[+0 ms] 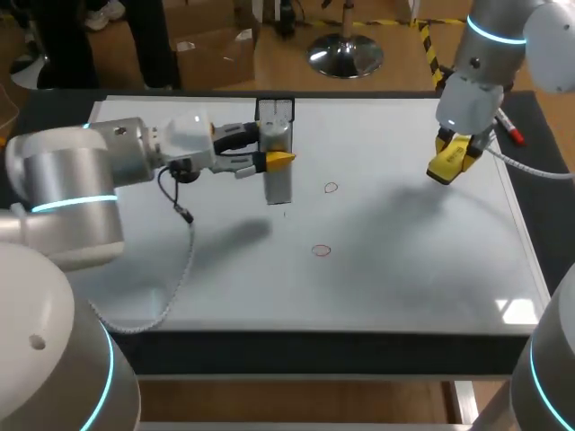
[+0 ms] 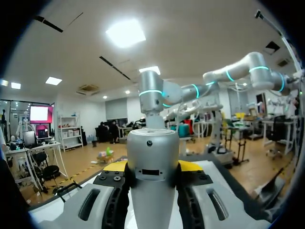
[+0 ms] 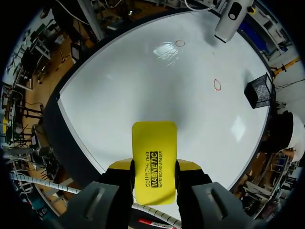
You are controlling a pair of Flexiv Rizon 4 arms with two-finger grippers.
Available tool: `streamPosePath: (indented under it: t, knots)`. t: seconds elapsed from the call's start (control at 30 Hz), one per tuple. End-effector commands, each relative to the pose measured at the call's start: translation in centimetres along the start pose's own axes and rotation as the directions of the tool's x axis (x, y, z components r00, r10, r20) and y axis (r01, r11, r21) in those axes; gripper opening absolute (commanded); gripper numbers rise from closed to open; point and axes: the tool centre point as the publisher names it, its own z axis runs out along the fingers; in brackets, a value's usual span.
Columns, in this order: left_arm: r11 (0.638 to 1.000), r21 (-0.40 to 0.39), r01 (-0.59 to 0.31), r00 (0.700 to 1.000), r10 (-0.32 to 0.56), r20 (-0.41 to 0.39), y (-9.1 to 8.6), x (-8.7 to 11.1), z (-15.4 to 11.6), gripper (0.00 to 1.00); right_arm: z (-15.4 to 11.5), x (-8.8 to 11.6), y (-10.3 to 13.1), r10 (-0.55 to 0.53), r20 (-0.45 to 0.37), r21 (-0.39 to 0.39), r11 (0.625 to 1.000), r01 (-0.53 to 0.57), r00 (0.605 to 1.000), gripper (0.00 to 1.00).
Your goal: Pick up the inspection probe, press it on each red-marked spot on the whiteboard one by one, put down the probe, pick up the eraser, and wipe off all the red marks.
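Note:
My left gripper (image 1: pixel 272 160) is shut on the inspection probe (image 1: pixel 278 175), a silver cylinder held upright over the whiteboard (image 1: pixel 404 269), left of the farther red mark (image 1: pixel 331 188). A second red mark (image 1: pixel 322 250) lies nearer the front. In the left wrist view the probe (image 2: pixel 152 176) fills the gap of that gripper (image 2: pixel 152 167). My right gripper (image 1: pixel 449 163) hovers over the board's right part, shut on the yellow eraser (image 1: pixel 446 162). The right wrist view shows the eraser (image 3: pixel 153 162) between the fingers, with both red marks (image 3: pixel 180 43) (image 3: pixel 217 84) and the probe (image 3: pixel 228 19) ahead.
A black mesh holder (image 1: pixel 274 109) stands at the board's far edge, just behind the probe; it also shows in the right wrist view (image 3: pixel 259 90). A red marker (image 1: pixel 510 128) lies at the board's right edge near my right arm.

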Motion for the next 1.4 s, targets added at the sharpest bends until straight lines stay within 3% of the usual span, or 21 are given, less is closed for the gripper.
streamPosePath:
  t: [0.03,0.27,0.77,1.4]
  knots:
    - [1.0,0.001,0.003,0.997,-0.003,-0.075,0.9,-1.3,4.3,0.0,-0.1,0.0,-0.1,-0.002,-0.004,0.001,1.0,0.002,1.0,0.0]
    - [1.0,-0.005,0.004,0.994,-0.004,-0.107,2.0,-1.9,7.0,0.0,-0.1,0.0,-0.1,-0.002,-0.004,0.001,1.0,0.002,1.0,0.0]
    - [1.0,-0.011,0.025,0.994,-0.026,-0.102,4.6,-3.9,10.4,0.0,-0.1,0.0,-0.1,-0.002,-0.004,0.001,1.0,0.002,1.0,0.0]
    - [0.999,-0.018,0.029,0.995,-0.031,-0.093,6.1,-5.4,11.2,0.0,-0.1,0.0,-0.1,-0.002,-0.004,0.001,1.0,0.002,1.0,0.0]
